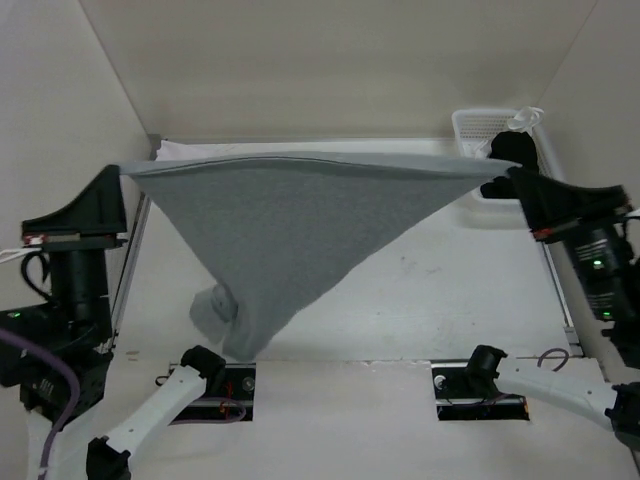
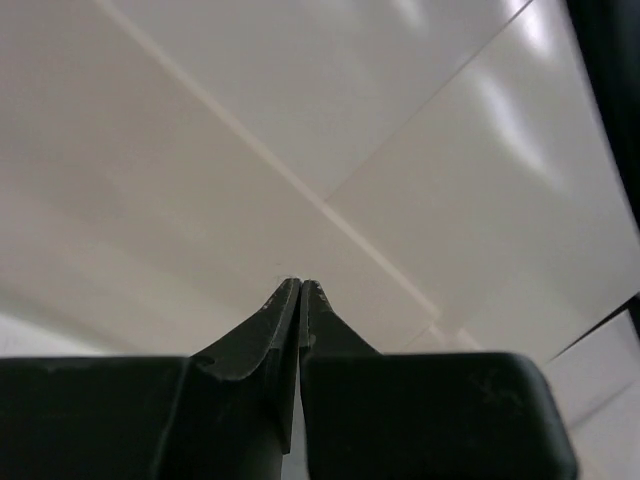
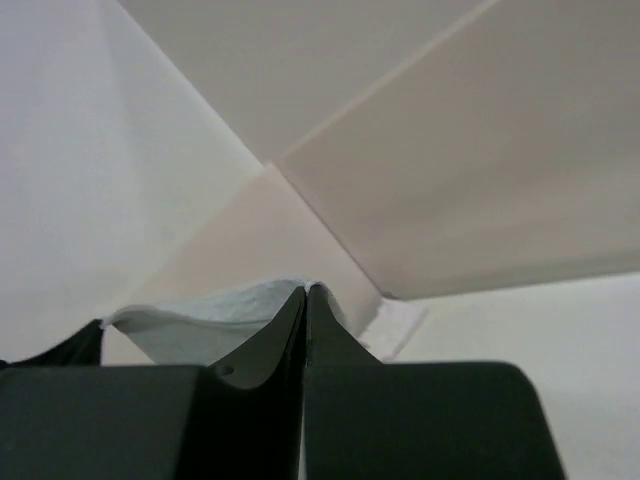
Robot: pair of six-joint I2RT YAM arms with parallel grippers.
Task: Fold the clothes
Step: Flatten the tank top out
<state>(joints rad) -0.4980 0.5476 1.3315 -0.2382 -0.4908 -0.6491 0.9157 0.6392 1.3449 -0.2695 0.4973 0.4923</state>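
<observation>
White table (image 1: 450, 310) lies under everything. Above it, the clothes (image 1: 300, 220) hang stretched as a grey triangle, and the lowest tip hangs in the air near the left arm. The left gripper (image 1: 122, 172) is closed on one upper corner, the right gripper (image 1: 492, 185) on the other.

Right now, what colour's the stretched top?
The top is plain medium grey, seen best in the top external view.
</observation>
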